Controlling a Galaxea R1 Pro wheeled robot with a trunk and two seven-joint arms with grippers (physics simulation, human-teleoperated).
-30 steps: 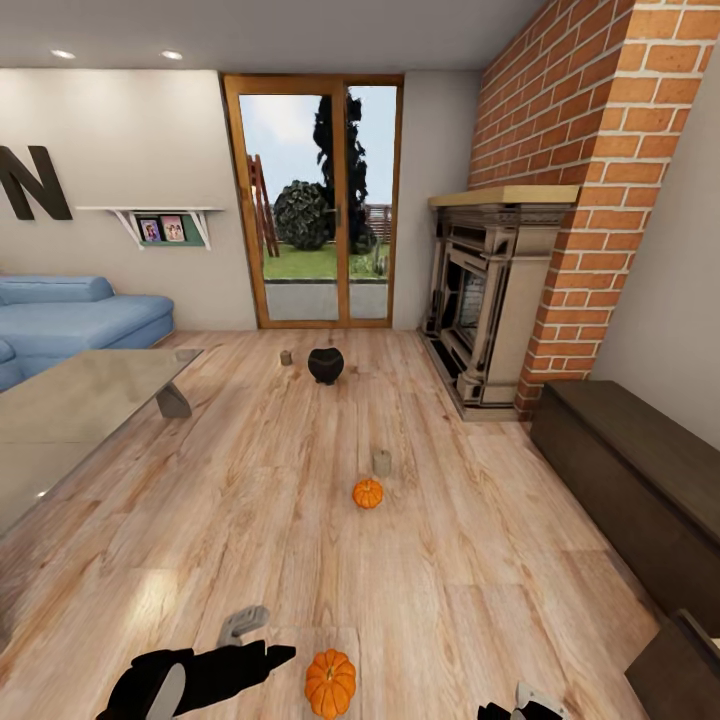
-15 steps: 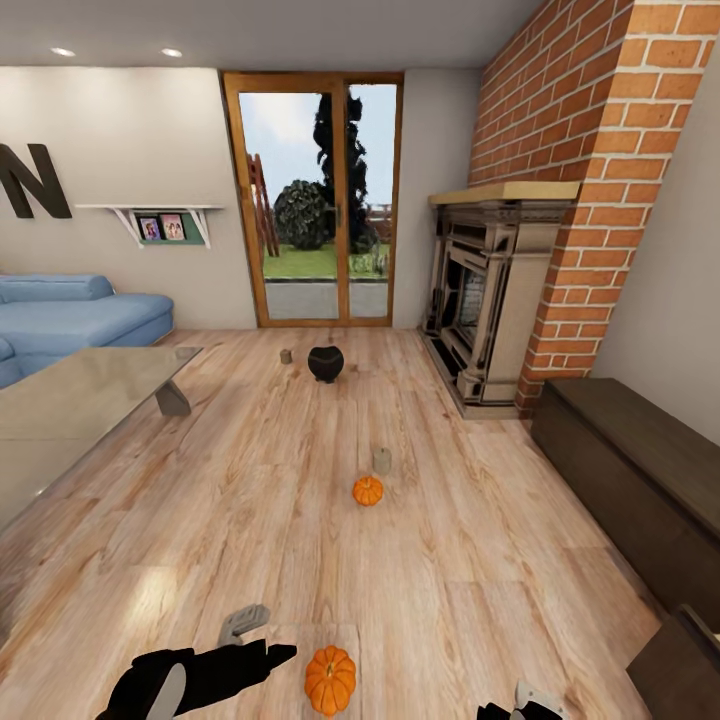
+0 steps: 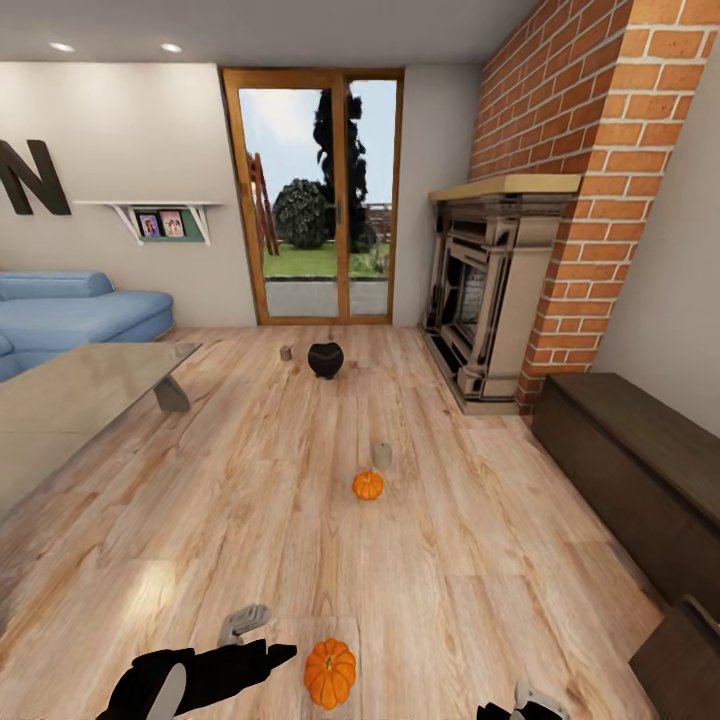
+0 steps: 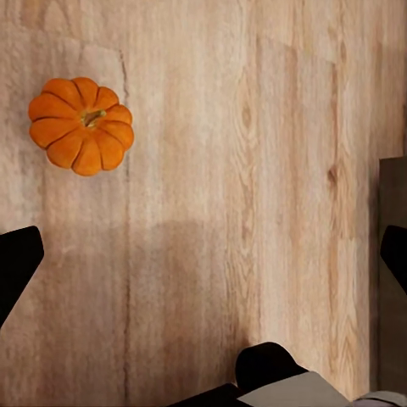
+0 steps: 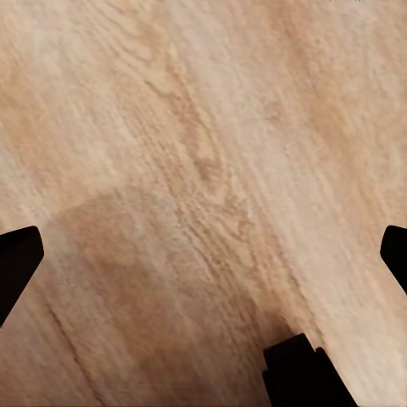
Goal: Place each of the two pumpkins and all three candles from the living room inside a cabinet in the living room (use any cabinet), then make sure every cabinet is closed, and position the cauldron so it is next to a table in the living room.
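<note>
The robot looks down the living room, and against a second ago the whole picture has slid slightly: floor things sit a touch higher in the head view, so the camera has shifted, not the things.

The left gripper (image 4: 203, 254) hangs over the plank floor (image 3: 480, 560) with its jaws spread wide, one fingertip at each edge of the left wrist view, and nothing between them. The near pumpkin (image 4: 81, 125) lies beyond the open jaws and off toward one fingertip, clear of both and upright on the boards. In the head view this pumpkin (image 3: 330, 673) sits just beside the tip of the black left arm (image 3: 200, 675).

The right gripper (image 5: 203, 254) is likewise wide open and empty, with bare wood between its fingertips (image 5: 17, 254).

Farther out on the floor, the second pumpkin (image 3: 367, 486) rests with a candle (image 3: 382, 455) just behind it, near but apart. Beyond them stands the black cauldron (image 3: 325, 360), with another candle (image 3: 286, 353) close at its left. Both lie well apart from the glossy coffee table (image 3: 70, 400) on the left. The dark-brown cabinet (image 3: 630, 470) runs along the right wall past the brick fireplace (image 3: 490, 300), its top bare; whether its fronts are closed cannot be made out from this angle. The blue sofa (image 3: 70, 310) sits behind the table, and glass doors (image 3: 315, 200) close off the far end.
</note>
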